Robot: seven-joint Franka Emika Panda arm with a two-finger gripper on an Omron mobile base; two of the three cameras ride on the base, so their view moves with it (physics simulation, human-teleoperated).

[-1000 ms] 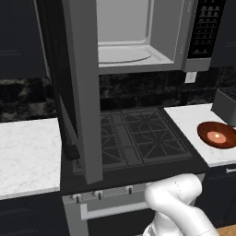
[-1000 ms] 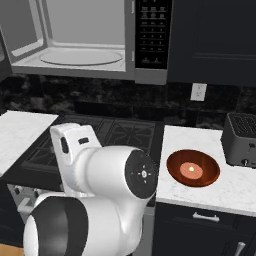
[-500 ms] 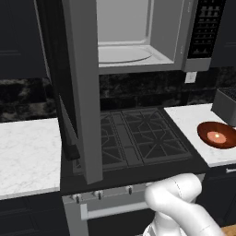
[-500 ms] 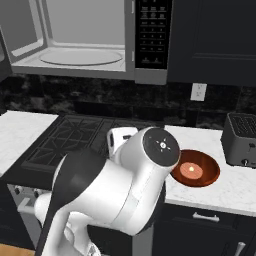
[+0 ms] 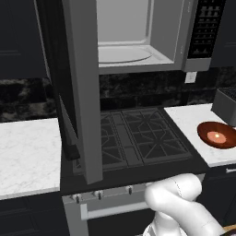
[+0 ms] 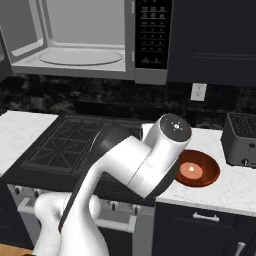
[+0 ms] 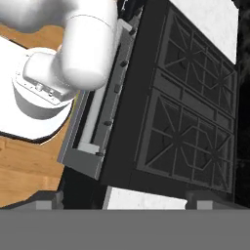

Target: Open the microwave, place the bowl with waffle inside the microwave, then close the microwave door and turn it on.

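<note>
One step of the task reads as complete: the microwave door [image 5: 78, 87] stands swung fully out at the left, edge-on in the left base view, with its dark bar handle on the near edge, and the light grey cavity of the microwave [image 5: 138, 37] is exposed above the stove [image 5: 133, 138]. Since a second ago my arm has swung from the left, over the stove front, toward the right-hand counter [image 6: 235, 185]; my wrist now sits in front of the bowl's left edge in the right base view. The bowl [image 6: 197, 171] rests on that counter, just left of the toaster [image 6: 241, 139], with the waffle [image 6: 190, 170] at its centre; neither has shifted. My gripper [image 7: 124, 205] is spread wide and holds nothing; the hand view looks down across the stove grates, not at the bowl. Judgement: the current step is the reach for the bowl, and the hand must turn further right before descending onto the rim.
</note>
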